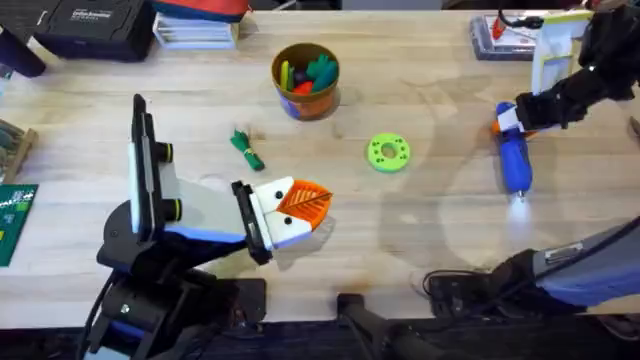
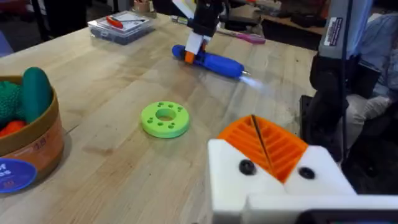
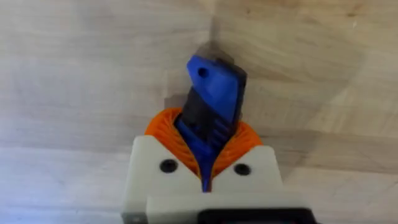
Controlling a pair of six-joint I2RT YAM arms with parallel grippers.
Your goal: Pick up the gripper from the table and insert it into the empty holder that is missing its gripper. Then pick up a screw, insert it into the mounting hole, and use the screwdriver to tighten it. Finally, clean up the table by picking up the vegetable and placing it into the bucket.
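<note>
My left gripper (image 1: 305, 203) rests low over the table's middle front. Its two orange ribbed pads (image 2: 264, 145) are pressed together, shut on nothing. They sit in white holder blocks (image 2: 273, 180) with a dark screw head (image 2: 247, 167) on each side. At the right, my right gripper (image 1: 512, 120) is shut on the rear end of the blue screwdriver (image 1: 515, 165), which lies on the wood with its tip toward the front. The blue handle (image 3: 214, 99) sticks out between the orange fingers. The dark-green vegetable (image 1: 246, 150) lies left of centre. The ochre bucket (image 1: 306, 80) stands behind it, holding several toys.
A lime-green ring disc (image 1: 388, 152) lies between the bucket and the screwdriver. A clear parts box (image 1: 505, 35) sits at the back right, and a black case (image 1: 90, 25) at the back left. A green board (image 1: 12, 220) lies at the left edge.
</note>
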